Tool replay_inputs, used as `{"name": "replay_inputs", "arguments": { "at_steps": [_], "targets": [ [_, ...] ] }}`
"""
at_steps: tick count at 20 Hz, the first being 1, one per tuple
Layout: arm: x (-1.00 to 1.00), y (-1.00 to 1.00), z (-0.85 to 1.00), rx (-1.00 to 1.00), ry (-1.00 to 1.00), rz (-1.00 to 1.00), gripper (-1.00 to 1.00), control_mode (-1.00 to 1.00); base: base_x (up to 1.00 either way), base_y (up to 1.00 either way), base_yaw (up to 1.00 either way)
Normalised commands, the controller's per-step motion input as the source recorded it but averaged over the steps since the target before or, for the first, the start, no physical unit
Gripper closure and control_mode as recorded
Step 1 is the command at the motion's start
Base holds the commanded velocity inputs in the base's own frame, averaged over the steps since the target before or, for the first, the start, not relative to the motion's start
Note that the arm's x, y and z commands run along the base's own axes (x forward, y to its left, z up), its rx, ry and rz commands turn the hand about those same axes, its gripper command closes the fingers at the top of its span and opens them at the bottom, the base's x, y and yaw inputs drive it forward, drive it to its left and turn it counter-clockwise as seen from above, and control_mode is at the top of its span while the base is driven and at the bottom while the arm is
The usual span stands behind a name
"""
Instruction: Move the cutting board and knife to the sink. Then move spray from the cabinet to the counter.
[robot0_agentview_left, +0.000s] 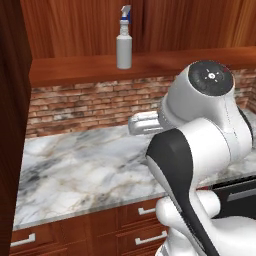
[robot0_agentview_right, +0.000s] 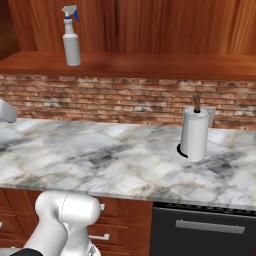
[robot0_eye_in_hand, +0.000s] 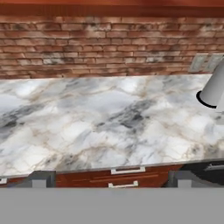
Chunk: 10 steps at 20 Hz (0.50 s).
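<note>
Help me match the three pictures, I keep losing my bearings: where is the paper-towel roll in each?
Left base view: not in it.
Right base view: the paper-towel roll stands right of centre on the counter.
Hand view: its base is cut by the right edge.
Shared landmark: the brick wall behind the counter.

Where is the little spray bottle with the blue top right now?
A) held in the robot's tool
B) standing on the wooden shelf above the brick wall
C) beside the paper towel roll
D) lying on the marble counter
B: the spray bottle stands upright on the wooden shelf above the brick wall.
</note>
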Motion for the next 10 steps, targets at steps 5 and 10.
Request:
{"name": "replay_inputs", "arguments": {
  "at_steps": [5, 10],
  "targets": [
    [0.25, -0.59, 0.44, 0.0, -0.28, 0.17, -1.0, -1.0, 0.0, 0.0, 0.0],
    [0.37, -0.44, 0.61, 0.0, -0.16, 0.14, -1.0, -1.0, 0.0, 0.0, 0.0]
  ]
}}
